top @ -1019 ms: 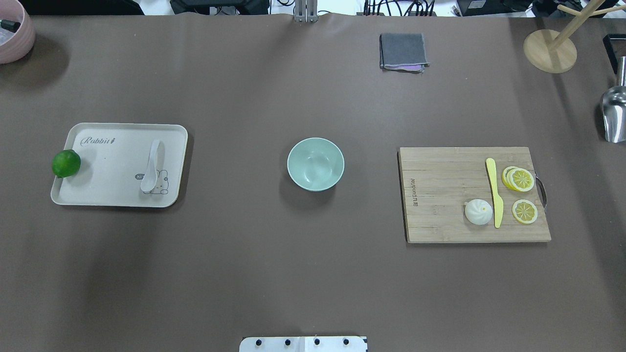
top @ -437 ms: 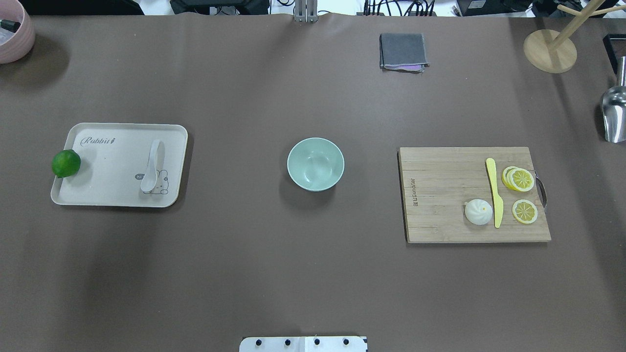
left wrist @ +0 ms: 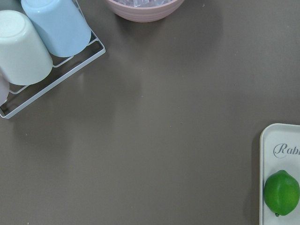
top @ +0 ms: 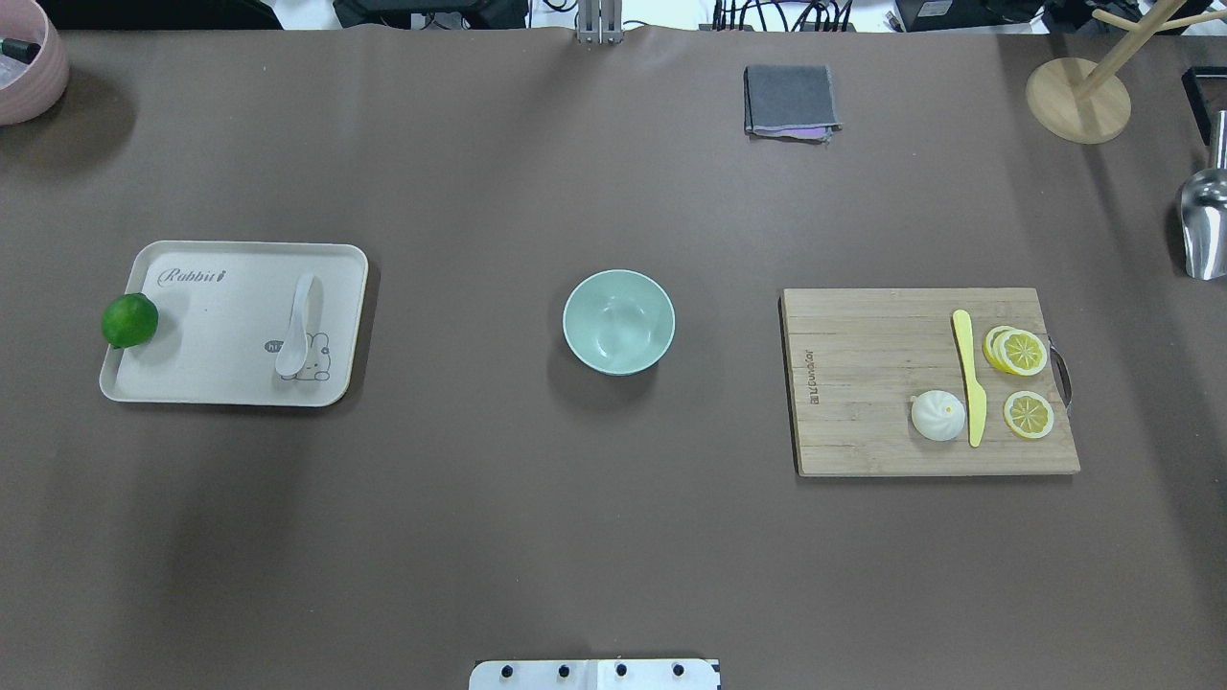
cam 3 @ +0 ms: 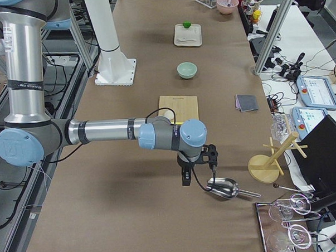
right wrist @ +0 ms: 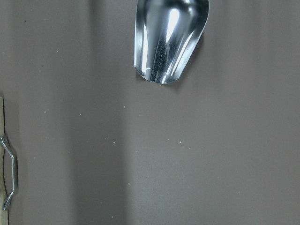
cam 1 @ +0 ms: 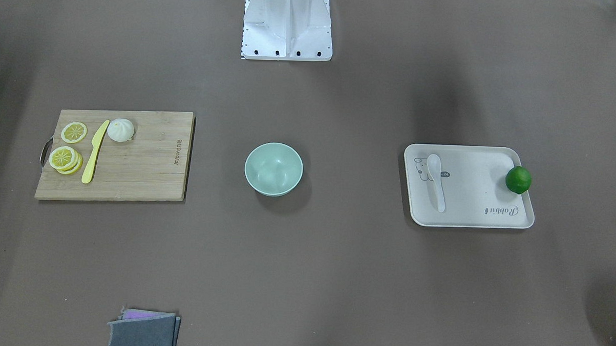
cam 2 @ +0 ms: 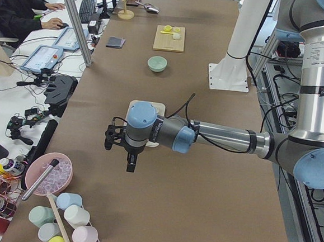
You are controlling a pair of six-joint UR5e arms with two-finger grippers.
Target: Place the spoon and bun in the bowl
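The white spoon [top: 297,326] lies on a cream tray [top: 220,374] at the table's left; it also shows in the front view [cam 1: 436,182]. The white bun [top: 937,416] sits on a wooden cutting board [top: 863,383] at the right, beside a yellow knife [top: 968,374]. The mint-green bowl [top: 618,321] stands empty in the middle. The left gripper [cam 2: 129,162] hangs above the table past the tray's outer end. The right gripper [cam 3: 185,178] hangs past the board's outer end. Neither shows in the overhead view, but both are open.
A green lime [top: 129,320] rests on the tray's left rim. Lemon slices [top: 1021,352] lie on the board. A metal scoop [top: 1203,225] lies at the right edge. A grey cloth [top: 789,101], a wooden stand [top: 1077,100] and a pink bowl [top: 29,77] line the far side.
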